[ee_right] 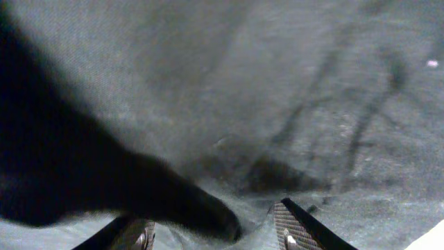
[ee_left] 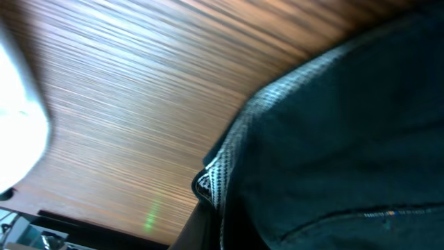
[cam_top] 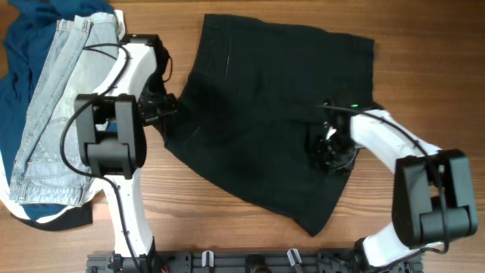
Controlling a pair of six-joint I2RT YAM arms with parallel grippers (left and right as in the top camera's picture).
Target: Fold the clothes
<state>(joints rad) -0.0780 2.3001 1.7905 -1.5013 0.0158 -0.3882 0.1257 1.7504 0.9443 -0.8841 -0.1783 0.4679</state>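
Shorts (cam_top: 265, 98) lie spread flat mid-table (cam_top: 189, 224), black, roughly square, one corner pointing toward the robot base. The far edge runs straight, and a faint seam line shows near the far left corner. Left gripper (cam_top: 163, 106) sits at the shorts' left edge, low, arm reaching in from the side over the jeans (cam_top: 53, 98). In the left wrist view the shorts' (ee_left: 347, 139) edge runs diagonally across bare wood (ee_left: 125, 104), its hem catching light with a woven sheen. A corner of the hem stands up at the bottom of the view against a dark shape. Cannot tell if that shape is a finger, but this claw is closed. Right gripper (cam_top: 332, 152) is down on the shorts' right half, well inside the outline. In the right wrist view the claw (ee_right: 211, 232) is spread wide, fingertips (ee_right: 291, 226) pressed at the cloth (ee_right: 243, 83). A dark raised fold lies between them, nearer the left finger. The fold is not pinched, with a gap left on the right side. Creases fan out across the fabric beyond the fingers. The jeans are stacked at the table's left, light blue, on top of a dark blue garment (cam_top: 19, 38), and both are apart from the shorts.
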